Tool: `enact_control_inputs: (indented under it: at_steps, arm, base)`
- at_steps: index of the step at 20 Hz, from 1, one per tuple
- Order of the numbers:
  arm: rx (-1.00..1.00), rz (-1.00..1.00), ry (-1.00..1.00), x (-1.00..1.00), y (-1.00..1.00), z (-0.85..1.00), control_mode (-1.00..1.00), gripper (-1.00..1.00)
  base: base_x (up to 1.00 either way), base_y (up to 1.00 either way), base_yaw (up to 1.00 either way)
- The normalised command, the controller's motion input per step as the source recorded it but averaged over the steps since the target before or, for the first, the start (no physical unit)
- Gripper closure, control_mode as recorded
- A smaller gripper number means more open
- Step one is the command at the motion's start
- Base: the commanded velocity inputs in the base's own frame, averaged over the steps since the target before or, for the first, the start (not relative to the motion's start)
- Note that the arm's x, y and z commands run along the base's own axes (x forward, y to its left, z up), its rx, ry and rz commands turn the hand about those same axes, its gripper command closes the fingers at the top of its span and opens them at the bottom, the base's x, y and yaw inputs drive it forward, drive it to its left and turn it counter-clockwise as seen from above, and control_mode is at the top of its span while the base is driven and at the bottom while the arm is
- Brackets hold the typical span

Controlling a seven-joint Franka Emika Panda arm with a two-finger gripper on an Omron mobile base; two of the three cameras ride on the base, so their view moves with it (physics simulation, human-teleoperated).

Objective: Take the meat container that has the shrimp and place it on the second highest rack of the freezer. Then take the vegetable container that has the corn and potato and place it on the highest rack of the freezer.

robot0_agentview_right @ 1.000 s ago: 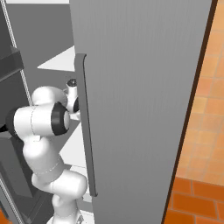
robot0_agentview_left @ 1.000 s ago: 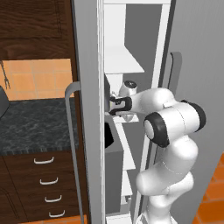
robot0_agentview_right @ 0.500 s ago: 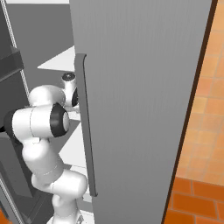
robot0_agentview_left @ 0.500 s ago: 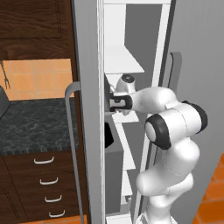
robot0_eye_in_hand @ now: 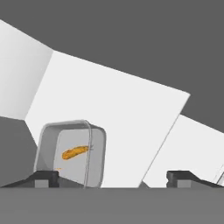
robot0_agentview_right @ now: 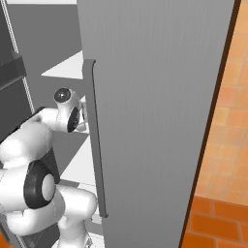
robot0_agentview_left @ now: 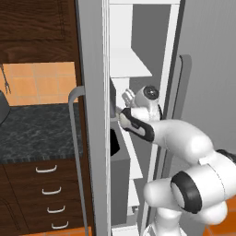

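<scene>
Arm reaches through narrow gap between open left and closed right freezer doors. Meat container occupies left of white rack; rack bare to its right. Grey wall behind.

The meat container, a see-through grey plastic box with rounded corners, sits flat on a white rack of the freezer, just ahead of the claw and toward its left fingertip. The shrimp, a small curved orange piece, lies near the box's middle.
</scene>
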Motion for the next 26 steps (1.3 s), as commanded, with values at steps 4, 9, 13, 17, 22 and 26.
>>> enact_control_inputs:
  at_steps: [4, 9, 13, 17, 22, 26]
  arm:
    - [0.0, 0.02, -0.01, -1.0, 0.0, 1.0, -1.0, -1.0]
    - [-0.02, 0.08, 0.06, -1.0, -0.04, 0.92, -1.0, -1.0]
    - [-0.17, 0.16, 0.19, -1.0, -0.22, 0.29, -1.0, -1.0]
    - [-0.31, 0.26, 0.28, -0.88, -0.31, 0.0, -1.0, -1.0]
    - [-0.38, 0.31, 0.29, -0.78, -0.28, 0.15, -1.0, -1.0]
    - [-0.18, 0.44, 0.18, -0.17, -0.31, 0.16, -1.0, -1.0]
  base:
    - [0.0, 0.0, 0.0]
    - [0.0, 0.0, 0.0]
    - [0.0, 0.0, 0.0]
    - [0.0, 0.0, 0.0]
    - [0.0, 0.0, 0.0]
    - [0.0, 0.0, 0.0]
